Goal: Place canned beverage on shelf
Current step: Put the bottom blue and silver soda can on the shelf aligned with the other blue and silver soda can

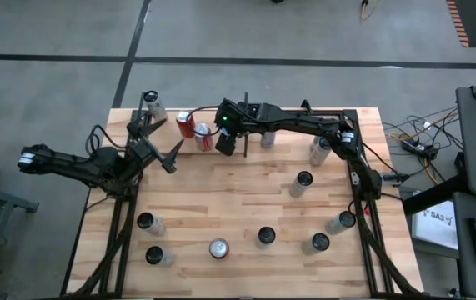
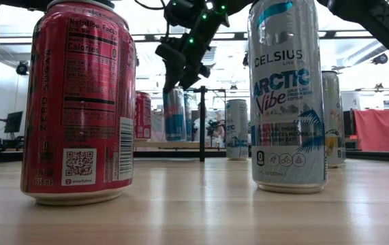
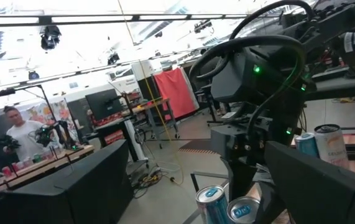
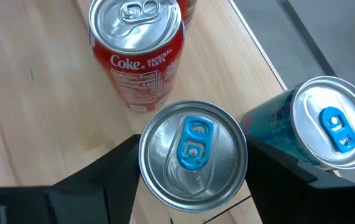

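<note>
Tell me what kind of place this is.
Probably a robotics lab or workshop: a wooden table with two mounted arms among drink cans, cables trailing across a concrete floor, and workbenches with a person behind.

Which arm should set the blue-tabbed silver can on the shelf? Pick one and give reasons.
Right. The right gripper already straddles the blue-tabbed silver can, a dark finger on each side, beside the red Coke can. The left gripper hangs open near the table's left edge, holding nothing.

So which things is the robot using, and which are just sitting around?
Job: blue-tab can, lined up with the right gripper jaws; shelf.
Lying about: Coke can, Celsius can, pink zero-sugar can. The left gripper waits open.
</note>
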Action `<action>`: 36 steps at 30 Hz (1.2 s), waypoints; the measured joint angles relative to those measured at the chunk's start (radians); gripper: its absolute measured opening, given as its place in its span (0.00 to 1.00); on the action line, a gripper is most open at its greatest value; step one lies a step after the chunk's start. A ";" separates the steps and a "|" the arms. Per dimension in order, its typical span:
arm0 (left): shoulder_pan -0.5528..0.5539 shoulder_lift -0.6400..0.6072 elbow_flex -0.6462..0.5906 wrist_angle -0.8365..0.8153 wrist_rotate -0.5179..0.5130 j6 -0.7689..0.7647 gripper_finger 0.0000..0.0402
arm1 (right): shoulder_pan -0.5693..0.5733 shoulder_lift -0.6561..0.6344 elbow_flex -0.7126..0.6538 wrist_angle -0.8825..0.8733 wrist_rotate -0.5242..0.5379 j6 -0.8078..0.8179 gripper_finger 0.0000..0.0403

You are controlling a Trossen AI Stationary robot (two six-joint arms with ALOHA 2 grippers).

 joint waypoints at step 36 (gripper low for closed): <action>0.000 0.000 0.000 -0.024 -0.001 0.012 0.90 | -0.005 -0.011 0.091 -0.060 0.001 0.010 0.78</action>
